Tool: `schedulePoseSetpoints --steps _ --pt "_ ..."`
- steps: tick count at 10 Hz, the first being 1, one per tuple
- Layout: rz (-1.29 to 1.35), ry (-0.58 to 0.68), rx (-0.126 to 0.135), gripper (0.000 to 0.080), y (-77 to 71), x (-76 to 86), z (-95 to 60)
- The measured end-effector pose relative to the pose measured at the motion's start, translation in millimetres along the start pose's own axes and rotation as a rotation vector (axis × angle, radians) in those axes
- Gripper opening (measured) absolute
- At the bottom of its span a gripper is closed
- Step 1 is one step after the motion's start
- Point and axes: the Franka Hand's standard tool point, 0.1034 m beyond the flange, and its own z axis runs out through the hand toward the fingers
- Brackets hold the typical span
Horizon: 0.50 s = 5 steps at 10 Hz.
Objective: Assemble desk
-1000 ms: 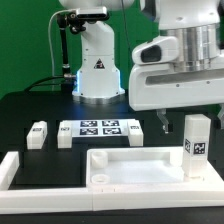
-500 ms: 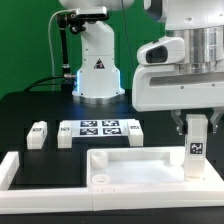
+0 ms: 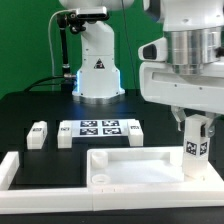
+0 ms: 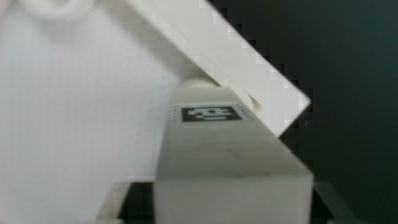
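Jaws clamped on the top of the upright leg post, gripping it from both sides. In the wrist view the leg post runs between them, its tag facing the camera. It stands at the desk panel corner on the exterior view's right; seated or just above it, cannot tell. Spare leg posts lie behind the panel, flanking the marker board.

Black desk: marker board at centre; short posts to its left; rimmed panel lower centre; border bar lower left.
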Motion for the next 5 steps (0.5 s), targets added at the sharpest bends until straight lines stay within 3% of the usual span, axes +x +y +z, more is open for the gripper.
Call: schedulePoseSetpoints --steps 2,3,4,5 --pt "0.312 -0.057 0.034 0.0291 3.8 8.1 -0.1" --pt "0.377 -0.061 0.032 0.0291 4.0 7.2 -0.1" --pt "0.309 -0.048 -0.009 0.0291 5.9 0.9 0.5" --pt "0.121 -0.025 -0.090 0.0291 7.0 -10.6 -0.5"
